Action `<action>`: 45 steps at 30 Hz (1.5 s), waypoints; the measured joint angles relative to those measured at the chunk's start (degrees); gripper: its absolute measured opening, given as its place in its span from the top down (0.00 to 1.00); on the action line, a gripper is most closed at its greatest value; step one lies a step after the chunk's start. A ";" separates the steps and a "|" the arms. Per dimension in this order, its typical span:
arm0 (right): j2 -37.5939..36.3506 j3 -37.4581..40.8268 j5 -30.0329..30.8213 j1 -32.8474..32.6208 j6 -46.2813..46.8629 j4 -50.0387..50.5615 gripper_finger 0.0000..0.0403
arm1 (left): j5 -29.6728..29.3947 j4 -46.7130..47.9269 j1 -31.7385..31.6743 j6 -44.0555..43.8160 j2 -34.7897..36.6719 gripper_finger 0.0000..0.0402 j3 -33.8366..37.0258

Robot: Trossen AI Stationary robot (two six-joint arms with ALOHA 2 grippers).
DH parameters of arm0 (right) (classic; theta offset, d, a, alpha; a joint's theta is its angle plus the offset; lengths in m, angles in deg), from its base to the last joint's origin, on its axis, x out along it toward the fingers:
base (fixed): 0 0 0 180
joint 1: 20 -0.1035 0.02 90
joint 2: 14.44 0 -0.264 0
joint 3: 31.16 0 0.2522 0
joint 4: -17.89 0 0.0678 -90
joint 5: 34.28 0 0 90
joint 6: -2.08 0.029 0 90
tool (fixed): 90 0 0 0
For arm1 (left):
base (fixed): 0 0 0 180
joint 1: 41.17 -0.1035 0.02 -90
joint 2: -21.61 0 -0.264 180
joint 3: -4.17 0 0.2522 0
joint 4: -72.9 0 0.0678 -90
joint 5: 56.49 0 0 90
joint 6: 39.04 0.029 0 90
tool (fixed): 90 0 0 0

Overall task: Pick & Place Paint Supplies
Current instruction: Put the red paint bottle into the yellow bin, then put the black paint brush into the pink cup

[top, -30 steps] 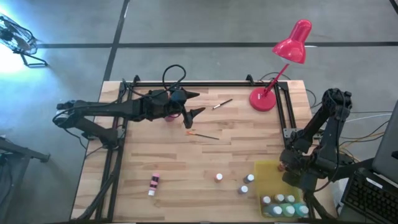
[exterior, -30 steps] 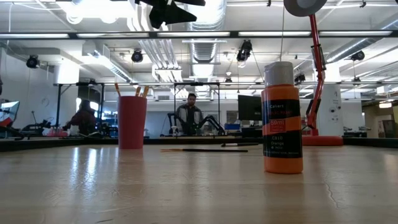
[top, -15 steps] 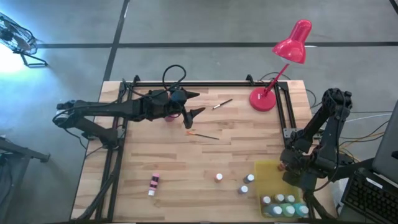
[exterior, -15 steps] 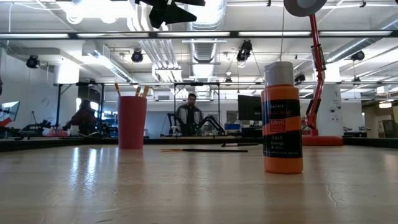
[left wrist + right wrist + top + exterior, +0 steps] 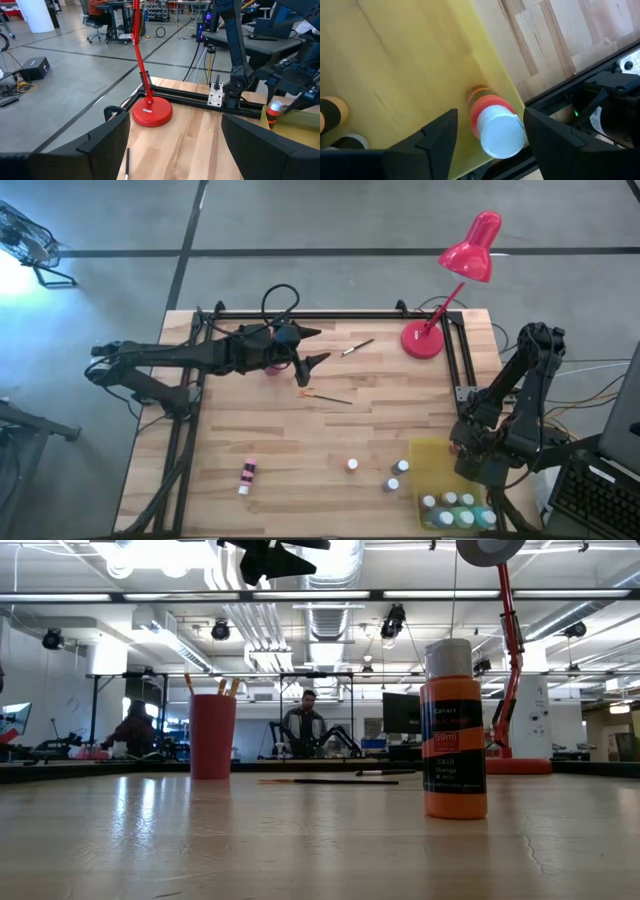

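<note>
Right hand (image 5: 487, 132) open around round white-capped orange bottle (image 5: 492, 122), smooth yellow tray (image 5: 395, 65).

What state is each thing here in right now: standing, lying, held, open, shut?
Left gripper: open, empty, above the table's far side.
Right gripper: open around an orange bottle, over the yellow tray.
Orange bottle: upright on the tray.
Pink bottle: lying on its side.
Brushes: lying flat on the table.
Red cup: upright, brushes inside.
Lamp: upright.
</note>
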 joint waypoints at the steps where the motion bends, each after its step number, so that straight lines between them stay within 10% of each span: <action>1: 0.00 -0.02 0.04 0.00 0.00 -0.04 0.46 | 0.00 -0.01 0.00 0.00 0.00 0.21 0.00; 26: -0.48 -3.72 2.97 0.02 -1.57 5.20 0.32 | 0.09 0.00 0.00 -0.13 0.00 0.21 0.00; 45: -0.46 -20.66 38.79 0.18 -11.59 15.90 0.43 | 0.07 0.00 0.02 -0.24 0.00 0.21 0.00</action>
